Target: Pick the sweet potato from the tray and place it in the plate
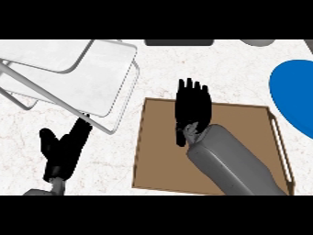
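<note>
- Right hand (192,103) first: where is it?
- Over the tray (160,151), near its far edge. Its grey forearm (237,163) comes in from the lower right and crosses the tray's brown floor.
- Fingers?
- Straight, pointing away from the robot, fanned a little. Released, from what shows; nothing sits between them.
- And the sweet potato?
- I cannot see it. The tray's bare floor shows to the left of the hand and forearm, and a strip to the right, with no potato on either. If it is on the tray, the hand or forearm covers it; I cannot tell.
- The plate?
- Blue, at the right edge (301,98), partly cut off by the frame. It lies just beyond the tray's right rim, toward the far side. Nothing shows on its visible part.
- Left hand?
- Left hand (64,147) is at the lower left, over the white marble counter (23,128), well apart from the tray. Fingers stretched up toward the far side, thumb out to the left, holding nothing.
- Anything else?
- A wire rack (70,73) with pale panels lies on the counter at the upper left; the left hand's fingertips come close to its near bar. Two dark or grey shapes are clipped at the top edge, too little to name.
</note>
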`<state>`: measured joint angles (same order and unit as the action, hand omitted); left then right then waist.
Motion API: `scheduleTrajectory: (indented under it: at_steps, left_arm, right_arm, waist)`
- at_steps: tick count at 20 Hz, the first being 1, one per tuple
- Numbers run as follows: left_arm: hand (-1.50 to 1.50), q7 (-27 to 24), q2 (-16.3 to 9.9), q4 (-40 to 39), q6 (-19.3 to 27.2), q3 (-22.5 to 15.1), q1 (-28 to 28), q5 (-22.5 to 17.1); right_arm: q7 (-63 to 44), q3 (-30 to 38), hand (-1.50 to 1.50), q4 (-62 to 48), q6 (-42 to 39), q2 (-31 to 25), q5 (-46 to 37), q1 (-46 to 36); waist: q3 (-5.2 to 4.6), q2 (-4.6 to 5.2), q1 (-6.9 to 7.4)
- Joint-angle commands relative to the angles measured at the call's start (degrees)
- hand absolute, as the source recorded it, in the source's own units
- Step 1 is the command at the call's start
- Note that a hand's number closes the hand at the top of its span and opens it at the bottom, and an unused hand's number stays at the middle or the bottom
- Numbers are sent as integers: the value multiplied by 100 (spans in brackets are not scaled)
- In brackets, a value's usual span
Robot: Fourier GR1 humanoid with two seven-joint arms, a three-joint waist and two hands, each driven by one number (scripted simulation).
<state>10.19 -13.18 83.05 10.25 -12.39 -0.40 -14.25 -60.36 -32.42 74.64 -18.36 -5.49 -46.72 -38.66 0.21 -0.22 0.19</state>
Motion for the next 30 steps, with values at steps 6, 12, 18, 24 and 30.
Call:
scheduleTrajectory:
  at_steps: [6,12,18,24,30]
  left_arm:
    - [0,111,172,26,26,-84,141,152]
    - [0,-47,191,-27,-139,78,284,146]
    - [0,199,351,23,15,10,137,352]
    - [0,79,123,-77,-333,256,167,268]
    - [0,-289,376,-749,-424,371,-71,342]
  right_arm:
    - [-581,62,-150,-498,-238,252,-761,103]
    - [-25,513,-150,-705,-299,155,-935,223]
    - [50,567,-150,-1228,-296,501,-1247,351]
    - [645,426,150,-1677,-435,505,-1486,226]
    - [1022,353,150,-1543,-336,329,-1885,321]
  waist:
    - [-22,15,-1]
    - [-21,15,-3]
    - [-21,20,11]
    - [-21,28,27]
    - [-23,36,-2]
